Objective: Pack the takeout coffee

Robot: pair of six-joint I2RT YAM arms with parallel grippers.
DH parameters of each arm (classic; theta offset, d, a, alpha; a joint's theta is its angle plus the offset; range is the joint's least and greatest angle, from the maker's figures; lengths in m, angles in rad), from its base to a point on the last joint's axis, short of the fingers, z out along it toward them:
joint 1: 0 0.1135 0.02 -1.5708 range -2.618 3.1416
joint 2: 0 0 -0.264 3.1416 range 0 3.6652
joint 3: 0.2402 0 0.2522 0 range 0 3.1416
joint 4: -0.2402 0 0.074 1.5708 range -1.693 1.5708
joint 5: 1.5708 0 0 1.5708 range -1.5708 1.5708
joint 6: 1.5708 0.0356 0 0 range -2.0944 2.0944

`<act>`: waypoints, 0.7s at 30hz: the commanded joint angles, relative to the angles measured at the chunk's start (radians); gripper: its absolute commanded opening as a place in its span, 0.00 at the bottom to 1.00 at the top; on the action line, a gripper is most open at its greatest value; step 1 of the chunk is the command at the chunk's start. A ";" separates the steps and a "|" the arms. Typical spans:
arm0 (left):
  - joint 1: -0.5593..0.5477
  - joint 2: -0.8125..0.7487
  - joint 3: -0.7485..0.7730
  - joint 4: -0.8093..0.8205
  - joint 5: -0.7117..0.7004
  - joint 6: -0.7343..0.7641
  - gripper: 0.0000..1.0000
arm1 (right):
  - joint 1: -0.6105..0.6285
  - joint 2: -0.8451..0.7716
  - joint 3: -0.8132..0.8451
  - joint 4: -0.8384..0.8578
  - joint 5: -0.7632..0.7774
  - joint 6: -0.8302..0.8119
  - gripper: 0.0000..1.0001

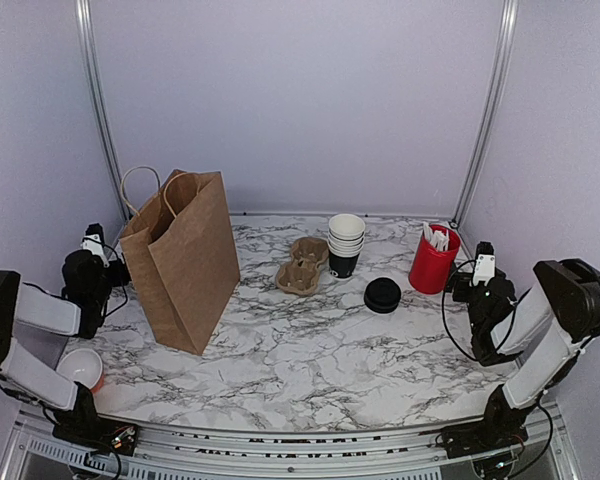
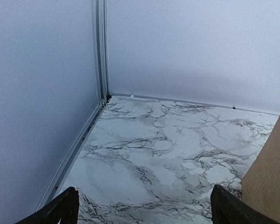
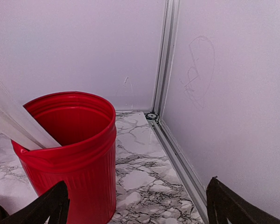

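No single black cup stands apart in any view. A round black lid (image 1: 382, 295) lies on the marble table (image 1: 310, 360), right of centre. A stack of white-rimmed nested cups (image 1: 345, 244) with a black bottom cup stands behind it. The brown paper bag (image 1: 183, 262) stands open at the left; its side shows in the left wrist view (image 2: 270, 177). My left gripper (image 1: 96, 240) (image 2: 144, 205) is open and empty, left of the bag, facing the back left corner. My right gripper (image 1: 479, 268) (image 3: 135, 200) is open and empty, just right of the red cup.
A red cup (image 1: 432, 262) (image 3: 67, 154) with white sticks (image 3: 14, 123) stands at the back right. A brown cardboard cup carrier (image 1: 302, 266) lies left of the cup stack. A white-lined cup (image 1: 80, 368) sits by the left arm at the front left. Walls enclose three sides.
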 commanded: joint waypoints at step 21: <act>-0.016 -0.605 0.359 -1.125 0.243 -0.236 0.99 | 0.162 -0.142 -0.028 0.023 0.304 -0.131 1.00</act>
